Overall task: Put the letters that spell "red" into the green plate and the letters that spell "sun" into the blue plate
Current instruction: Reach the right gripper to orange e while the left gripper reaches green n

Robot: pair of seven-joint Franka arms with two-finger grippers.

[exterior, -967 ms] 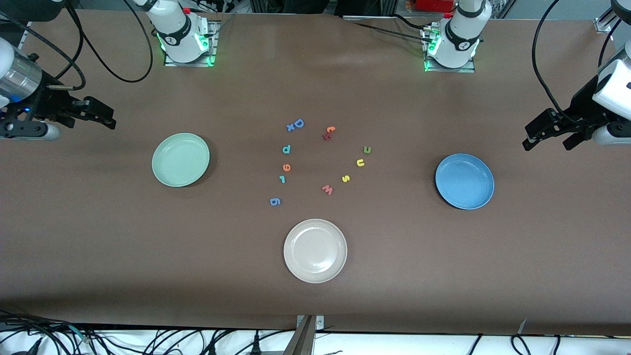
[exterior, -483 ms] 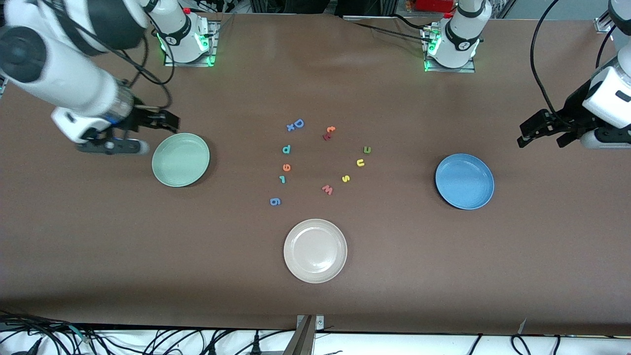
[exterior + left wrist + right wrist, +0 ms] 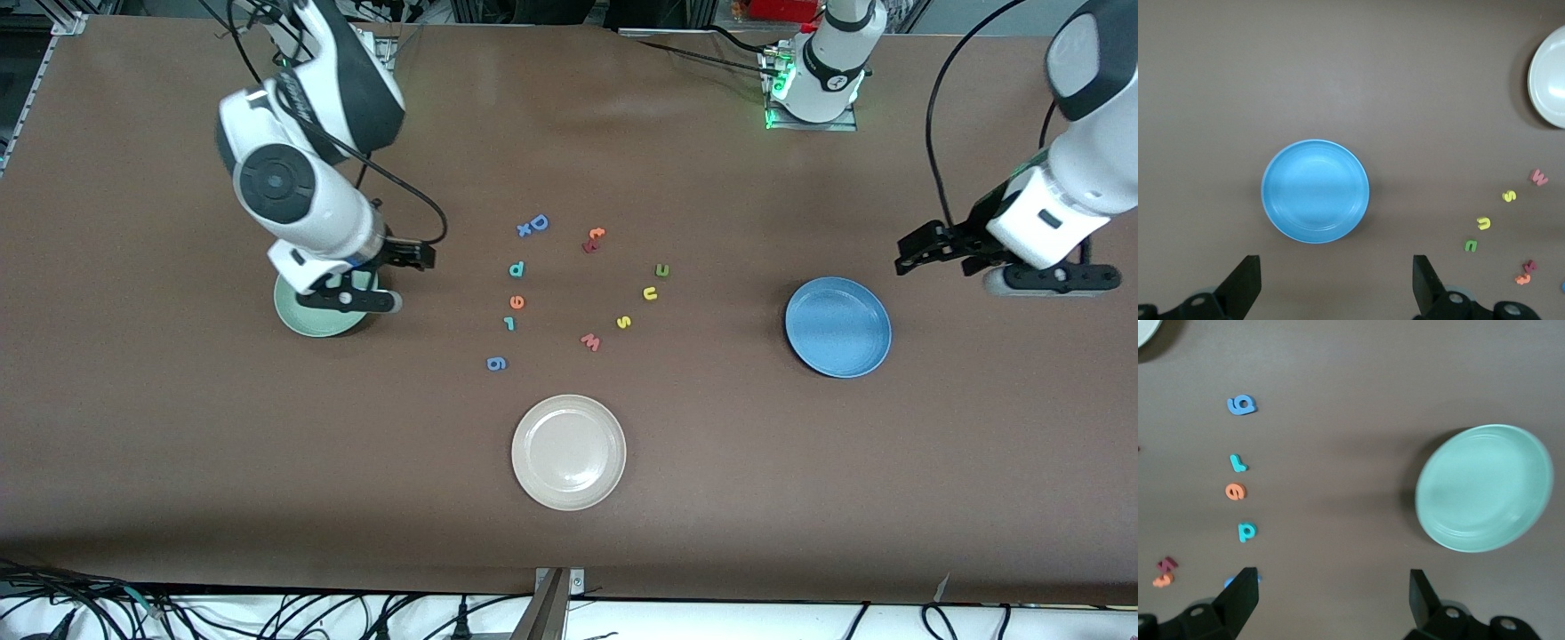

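The teal "d" (image 3: pixel 516 268), orange "e" (image 3: pixel 516 302) and teal "r" (image 3: pixel 508 324) lie in a column mid-table. The olive "n" (image 3: pixel 661 270), yellow "u" (image 3: pixel 651 293) and yellow "s" (image 3: pixel 624 322) lie in a curve beside them. My right gripper (image 3: pixel 425 258) hangs open and empty above the table between the green plate (image 3: pixel 313 324) and the letters, and its arm covers most of that plate. In the right wrist view the green plate (image 3: pixel 1483 487) is empty. My left gripper (image 3: pixel 905 252) is open and empty above the table beside the empty blue plate (image 3: pixel 837 326).
A cream-white plate (image 3: pixel 568 452) sits nearer the front camera than the letters. Other letters lie around: blue "g" (image 3: pixel 497 363), pinkish "w" (image 3: pixel 590 341), blue "D" (image 3: pixel 537 222) with a small "x" (image 3: pixel 524 230), and orange "t" (image 3: pixel 597 234).
The right arm has swung in from the table's end, across the green plate toward the letters. The left arm has moved in toward the blue plate. No letter or plate has moved.
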